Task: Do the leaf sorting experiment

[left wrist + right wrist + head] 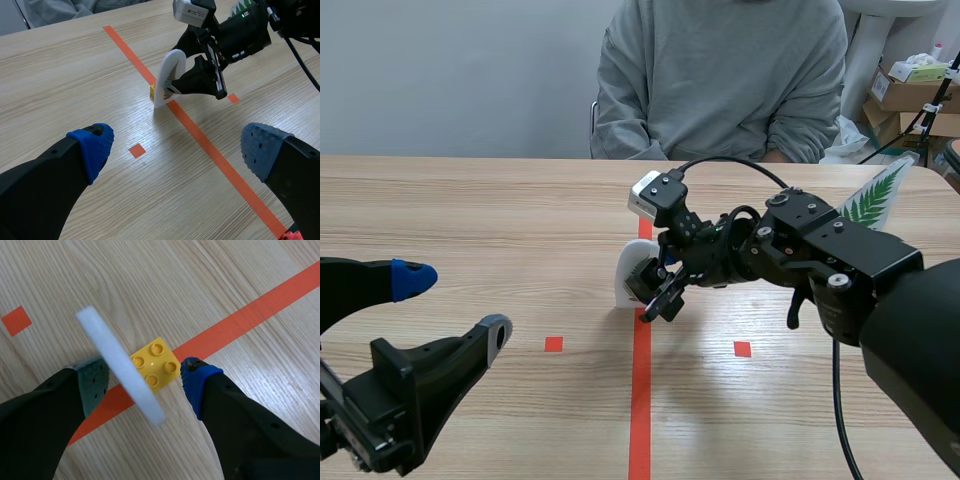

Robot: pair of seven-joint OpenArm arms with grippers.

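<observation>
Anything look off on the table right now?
Only the white leaf card: it stands on edge by the yellow brick on the tape line, between the open fingers of the right hand. Nothing looks spilled or broken.

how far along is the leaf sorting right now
Early. Nothing looks sorted yet: a fern leaf card sits near the table's far right edge. In hand: the right gripper straddles the white card standing at the yellow brick, not gripping. The left gripper hovers open. Left: the sorting itself.
</observation>
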